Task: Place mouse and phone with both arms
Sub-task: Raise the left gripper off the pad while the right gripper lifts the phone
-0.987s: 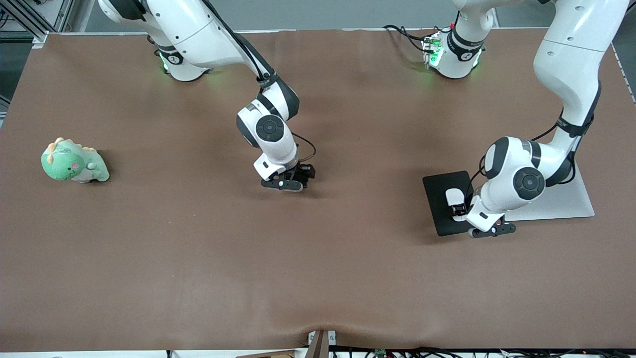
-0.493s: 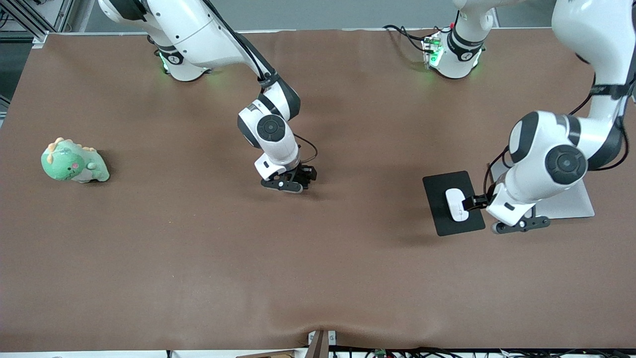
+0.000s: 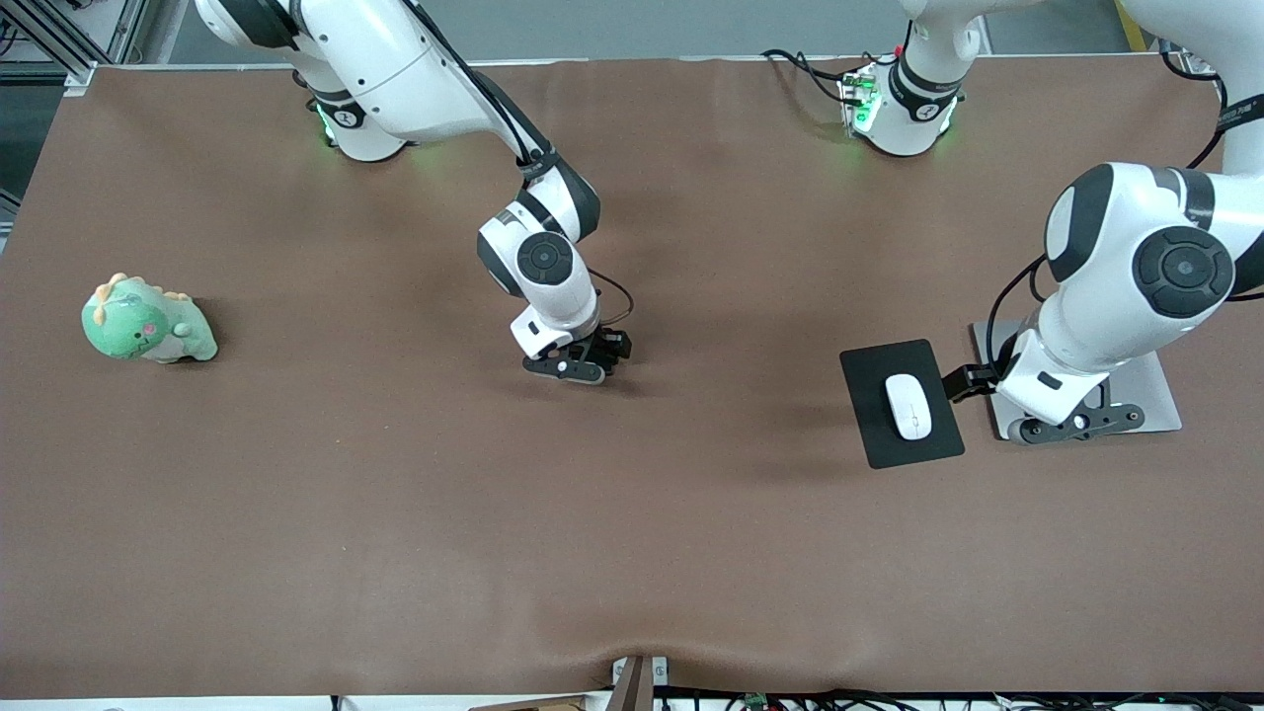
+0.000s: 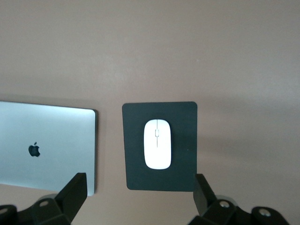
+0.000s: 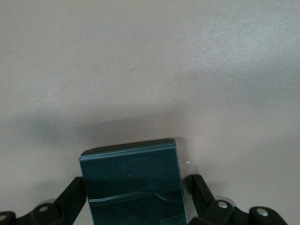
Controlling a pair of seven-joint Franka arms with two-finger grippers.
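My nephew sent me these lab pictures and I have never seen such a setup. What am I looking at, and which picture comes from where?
Two white robot arms stand at a brown table, each ending in a two-fingered pincer. The wide picture comes from a high camera facing them. The two close pictures come from cameras on the arms' wrists, looking down past the fingers.

The left pincer is open and holds nothing. It hangs between a black mouse pad and a closed silver laptop. A white mouse lies on the pad.

The right pincer is low at the middle of the table, with a dark flat phone between its fingers. From these pictures I cannot tell whether the phone rests on the table.

A green toy dinosaur sits toward the right arm's end of the table.
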